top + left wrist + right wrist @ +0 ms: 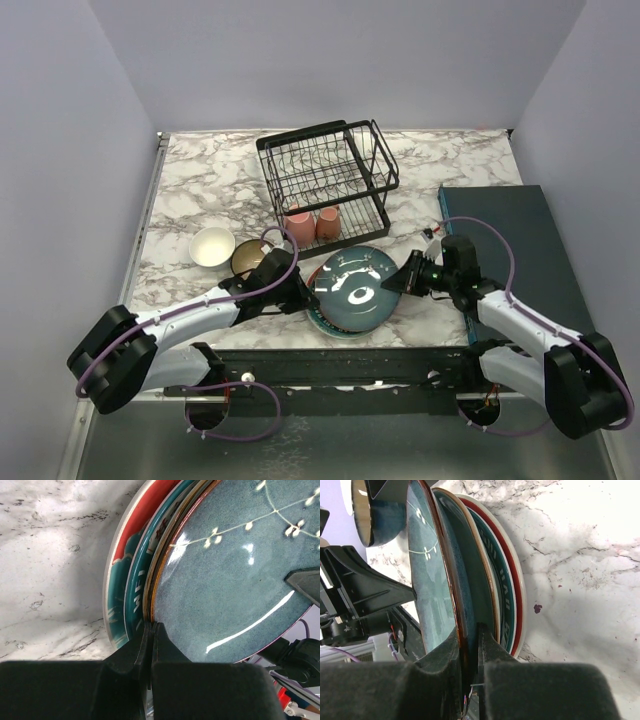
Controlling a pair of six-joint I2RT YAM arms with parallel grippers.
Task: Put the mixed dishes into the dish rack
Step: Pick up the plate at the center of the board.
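Observation:
A stack of round plates [330, 322] lies in front of the black wire dish rack [325, 170]. The top one is a dark teal-blue plate [350, 285] with white sprigs. My left gripper [300, 293] pinches its left rim; the left wrist view shows the jaws [151, 626] nearly together on the brown edge of the plate [230, 580]. My right gripper [395, 283] is shut on the right rim [470, 630], and the plate [427, 570] stands slightly off the plates beneath. Two pink mugs [313, 224] sit in the rack's lower tray.
A white bowl [212, 246] and a dark bowl with tan inside [248, 258] sit left of the stack, close to my left arm. A dark teal flat slab [510, 240] lies at the right. Under the top plate are a teal plate and a red and teal lettered plate [120, 575].

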